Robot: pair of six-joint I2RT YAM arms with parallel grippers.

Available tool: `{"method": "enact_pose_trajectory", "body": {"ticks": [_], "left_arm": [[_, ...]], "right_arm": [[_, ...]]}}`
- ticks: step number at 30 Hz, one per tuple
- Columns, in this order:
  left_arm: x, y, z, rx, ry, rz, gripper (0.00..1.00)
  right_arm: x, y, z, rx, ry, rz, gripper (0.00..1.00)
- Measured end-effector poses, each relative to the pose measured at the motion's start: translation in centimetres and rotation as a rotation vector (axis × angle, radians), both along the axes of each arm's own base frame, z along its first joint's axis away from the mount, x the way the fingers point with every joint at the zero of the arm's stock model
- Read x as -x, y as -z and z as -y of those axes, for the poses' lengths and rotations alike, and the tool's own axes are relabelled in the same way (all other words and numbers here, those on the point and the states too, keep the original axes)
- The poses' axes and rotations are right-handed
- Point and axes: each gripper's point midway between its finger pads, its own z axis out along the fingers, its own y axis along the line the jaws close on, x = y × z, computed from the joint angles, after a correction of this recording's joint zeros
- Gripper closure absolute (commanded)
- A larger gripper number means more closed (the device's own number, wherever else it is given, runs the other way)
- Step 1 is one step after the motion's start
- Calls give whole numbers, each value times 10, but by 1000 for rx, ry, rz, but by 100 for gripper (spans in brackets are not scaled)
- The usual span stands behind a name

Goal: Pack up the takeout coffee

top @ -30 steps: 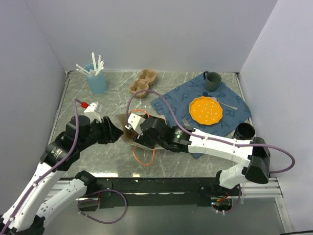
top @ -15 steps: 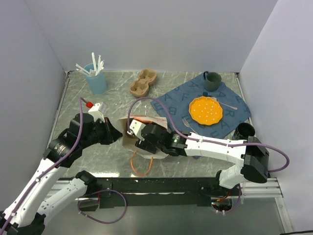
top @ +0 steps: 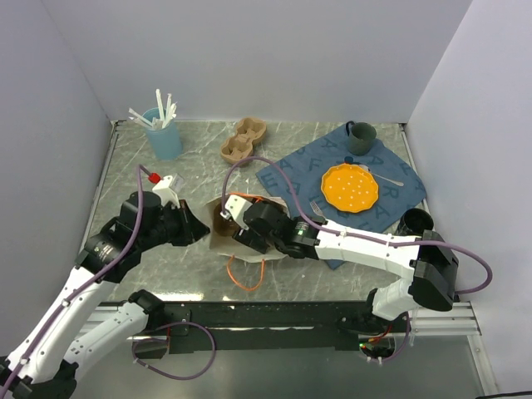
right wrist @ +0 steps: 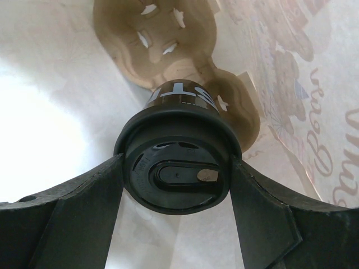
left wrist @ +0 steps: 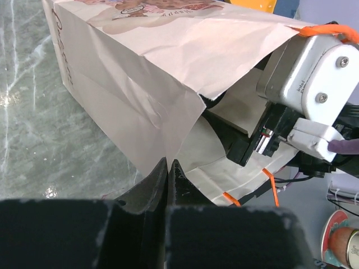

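The takeout coffee (right wrist: 176,179), a black cup with a black lid, sits between the fingers of my right gripper (right wrist: 176,162), which is shut on the lid's two sides. It is inside the paper bag (right wrist: 50,112), lid toward the camera, with its base at a brown cardboard carrier (right wrist: 157,39). In the top view my right gripper reaches into the mouth of the paper bag (top: 218,241). My left gripper (left wrist: 169,163) is shut on the open edge of the paper bag (left wrist: 140,73), at its left side (top: 199,226).
Another black cup (top: 414,221) stands at the right wall. A blue cloth (top: 291,170) holds an orange plate (top: 350,186), a teal mug (top: 361,137) and cutlery. At the back are a light-blue cup of white sticks (top: 164,133) and a cardboard carrier (top: 243,140).
My left jaws have closed on the bag's edge. The bag's mouth now stands open toward the camera, and my right gripper has shifted with the cup inside it.
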Motion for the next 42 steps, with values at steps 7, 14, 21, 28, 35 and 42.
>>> {"method": "enact_pose_trajectory", "body": {"ticks": [7,14,21,28,35,42], "left_arm": [[-3,0,4,4,2,-18,94],[-7,2,6,-2,0,-27,99],[-22,-2,7,-37,15,55,99],[-35,-10,5,-89,65,236,99],[-29,13,5,-99,111,267,99],[-26,10,10,-76,140,287,99]], "right_arm": [[-3,-4,-10,-31,-33,15,49],[-10,-6,-19,-7,-116,61,48],[-19,-5,-9,91,-188,107,47],[-29,-3,13,246,-253,136,48],[-34,-3,19,350,-327,182,50],[-43,7,6,397,-398,215,50]]}}
